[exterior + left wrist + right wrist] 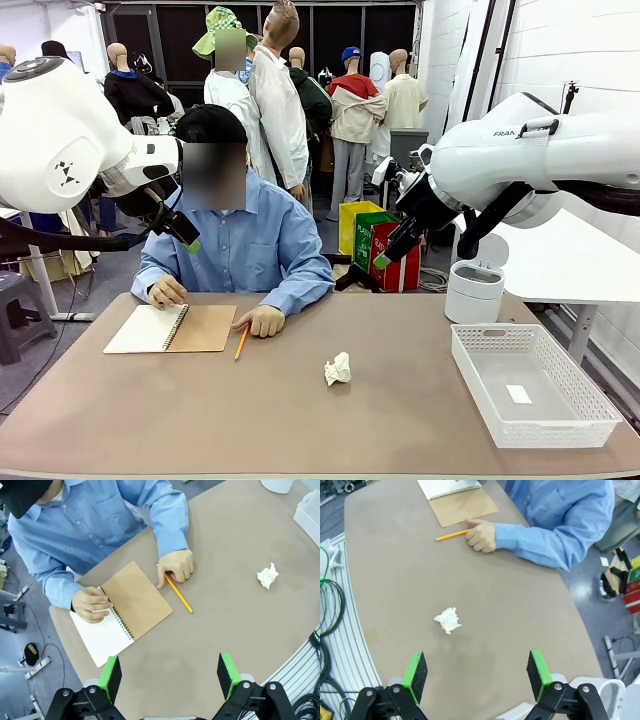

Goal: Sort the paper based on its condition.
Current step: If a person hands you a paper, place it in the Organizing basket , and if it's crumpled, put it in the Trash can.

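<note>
Crumpled white paper wad point(338, 369) on smooth tan table point(300, 430) (left gripper point(170, 675), right gripper point(477, 672): jaws wide apart)

The right claw point(476, 662) hangs over the counter point(520, 610) with its green pads spread wide and nothing between them. Just ahead, nearer the finger on the cable side, lies a crumpled white paper point(447, 620). Far beyond it, a person's hand point(482, 535) rests beside a pencil point(452, 534), with a notebook point(457, 497) farther still.
</note>
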